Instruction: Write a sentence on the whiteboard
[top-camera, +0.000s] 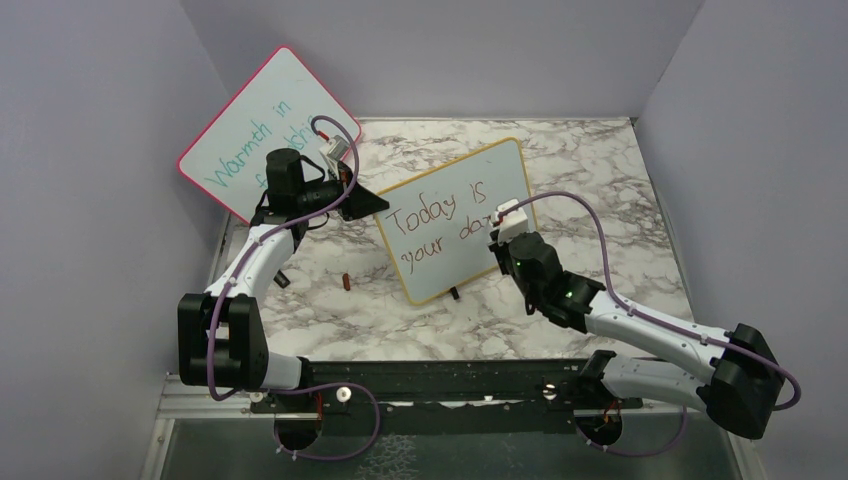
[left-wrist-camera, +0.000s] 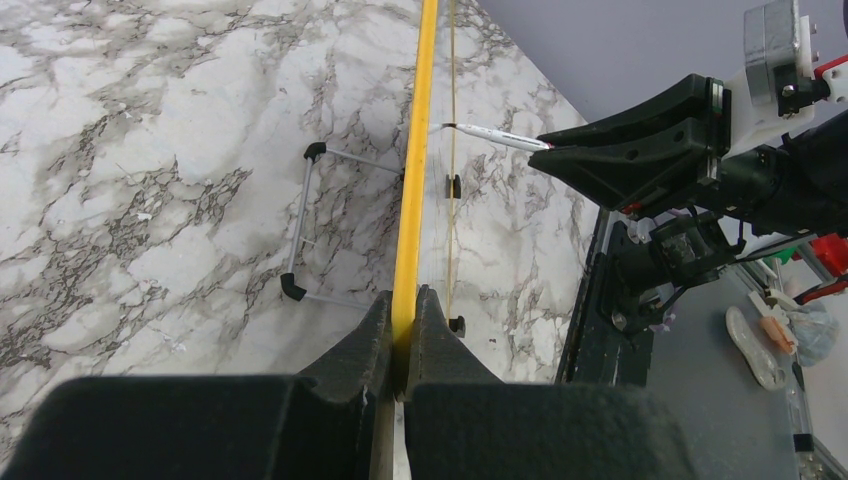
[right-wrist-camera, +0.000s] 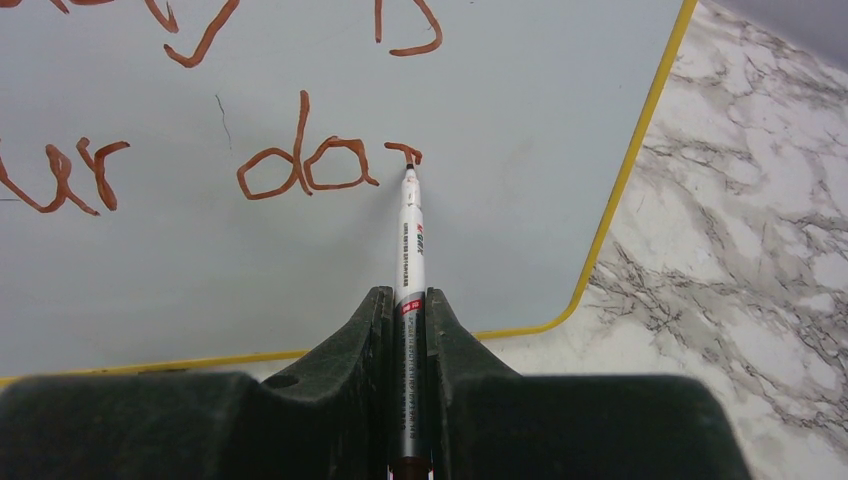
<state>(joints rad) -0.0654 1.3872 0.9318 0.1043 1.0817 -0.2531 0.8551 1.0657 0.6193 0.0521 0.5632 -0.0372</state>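
Observation:
The yellow-framed whiteboard stands tilted at the table's middle. My left gripper is shut on its upper left edge; in the left wrist view the yellow frame runs between the closed fingers of that gripper. The sentence reads "Today is your da" in red-brown, with a short fresh stroke after "da". My right gripper is shut on a white marker, whose tip touches the board at that stroke. From the top view the right gripper sits at the board's right side.
A pink-framed board with teal writing leans at the back left, just behind the left arm. A small red-brown cap lies on the marble to the left of the whiteboard. The board's wire stand rests behind it. Walls close in on both sides.

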